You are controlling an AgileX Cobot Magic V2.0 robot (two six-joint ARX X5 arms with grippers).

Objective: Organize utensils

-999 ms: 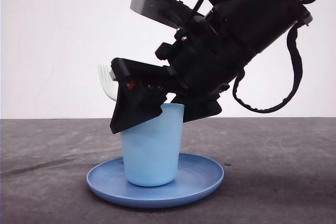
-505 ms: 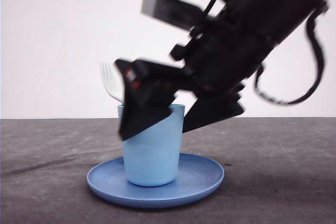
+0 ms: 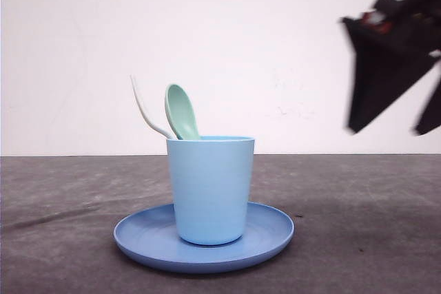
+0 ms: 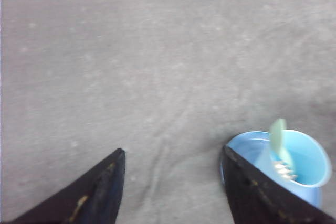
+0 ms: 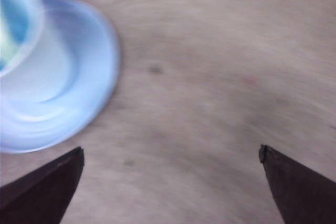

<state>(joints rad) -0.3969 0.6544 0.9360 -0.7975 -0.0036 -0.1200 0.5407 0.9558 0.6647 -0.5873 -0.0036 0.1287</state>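
The white fork (image 3: 143, 109) and mint-green spoon (image 3: 180, 111) both stand in the light blue cup (image 3: 210, 191), which sits on the round blue plate (image 3: 269, 235) on the bench (image 3: 358, 239). The right end effector (image 3: 393, 125) hangs high to the cup's right, spread wide and empty; the left end effector (image 4: 173, 182) is also parted, holding nothing. The risk seems small: a stray arm sweep could clip the leaning handles and tip the cup.
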